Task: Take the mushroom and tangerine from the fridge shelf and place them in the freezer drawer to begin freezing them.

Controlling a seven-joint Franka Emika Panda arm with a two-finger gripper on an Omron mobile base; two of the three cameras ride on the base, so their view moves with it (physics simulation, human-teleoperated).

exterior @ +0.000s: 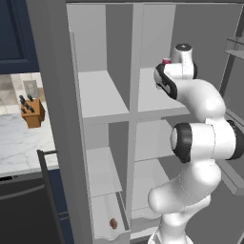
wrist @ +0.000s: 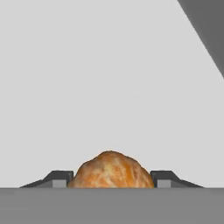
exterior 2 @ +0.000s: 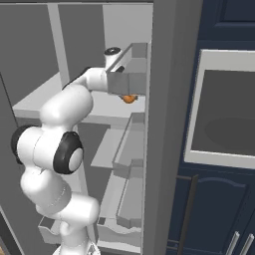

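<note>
Fridge interior layout, arm reaching onto the wide shelf.

The small bright orange flattened tangerine sits between the two dark finger tips of the gripper, above the wide flat pale-grey fridge shelf; in the right base view it lies under the hand, beside a railed door rack. The tiny reddish-brown rounded mushroom lies in the narrow pale-grey freezer drawer, pulled out low in the left column, below the flat shelves. A wooden knife block stands on the marble counter left of the fridge.
</note>
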